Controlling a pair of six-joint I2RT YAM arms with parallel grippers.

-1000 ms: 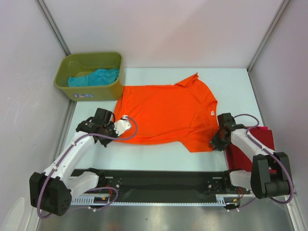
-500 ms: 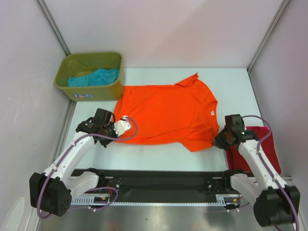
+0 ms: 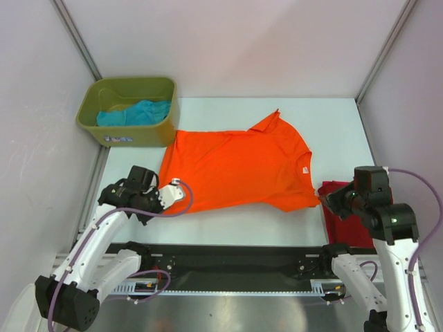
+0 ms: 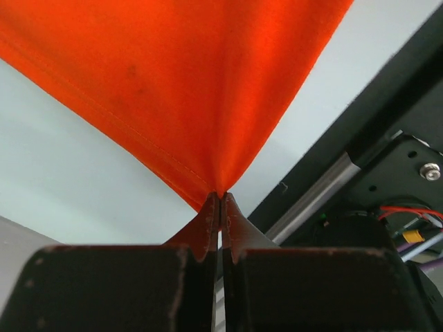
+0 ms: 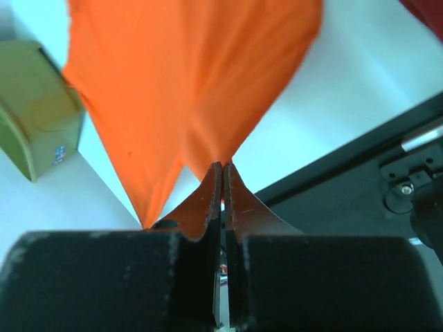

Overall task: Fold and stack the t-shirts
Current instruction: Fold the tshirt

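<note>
**Orange t-shirt.** The orange t-shirt [image 3: 239,166] lies spread across the middle of the table [image 3: 332,131]. Its hem faces the left edge and its collar faces the right edge. A small white neck label [image 3: 302,169] shows at the collar. The far sleeve points toward the far edge.

**Left gripper.** The left gripper [image 4: 220,200] is closed on the near hem corner of the orange t-shirt, toward the near left of the table. In the left wrist view the fingers [image 4: 208,221] meet with no gap. The cloth rises from them in a taut peak.

**Right gripper.** The right gripper [image 5: 221,173] is closed on the near collar-side part of the same shirt, near the right edge. Its fingers [image 5: 208,200] are pressed together on a pinch of orange cloth.

**Other shirts.** The dark red t-shirt [image 3: 342,221] lies at the near right corner of the table, partly hidden by the right arm. The teal t-shirt [image 3: 138,111] lies crumpled inside the olive-green bin [image 3: 124,135], which stands at the far left corner.
</note>
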